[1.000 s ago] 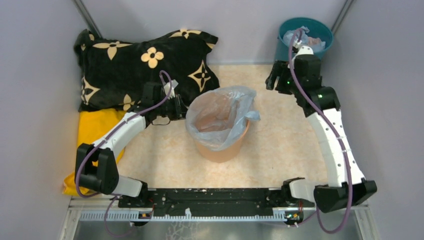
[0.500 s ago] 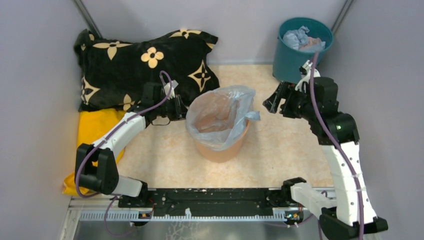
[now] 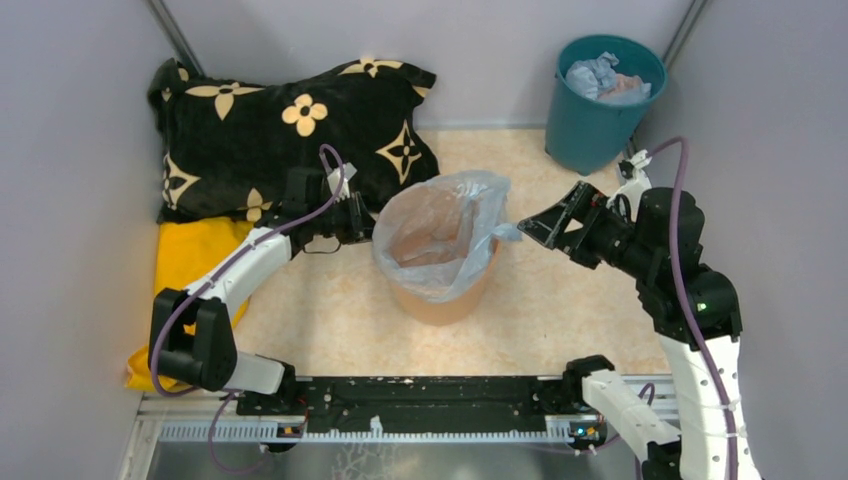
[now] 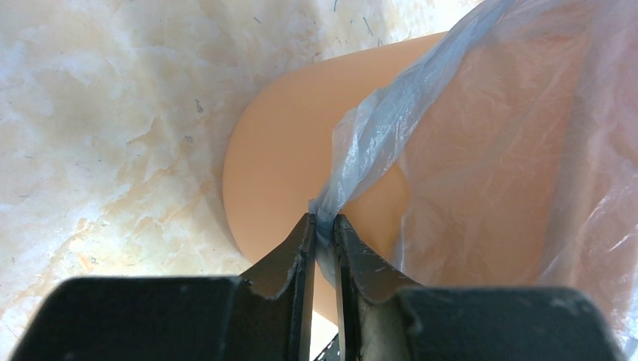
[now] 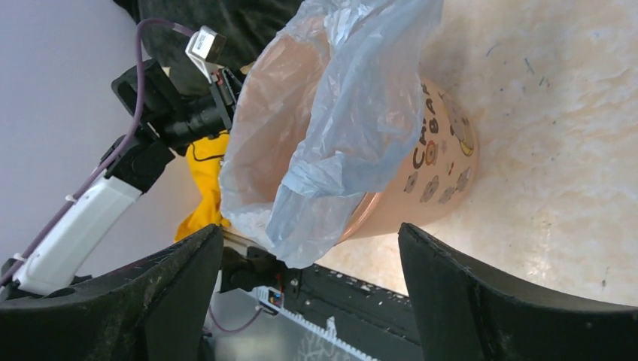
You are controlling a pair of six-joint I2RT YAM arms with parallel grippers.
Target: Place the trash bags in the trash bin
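Top external view: trash bin (image 3: 440, 300) upright at middle of surface (image 3: 560, 320). Trash bag (image 3: 432, 215) seated inside bin, mouth draped over rim, loop handle jutting right.
- Left hand (image 4: 323, 226): nearly closed, pinching bag film at bin's left rim.
- Right hand (image 3: 532, 224): jaws wide apart, holding nothing, just right of loop handle.
- Risk: thin film likely to tear or slip from pinch if tugged.
- Risk: light bin may tip or slide if right hand bumps rim.
- Risk: loose handle may evade closing jaws.
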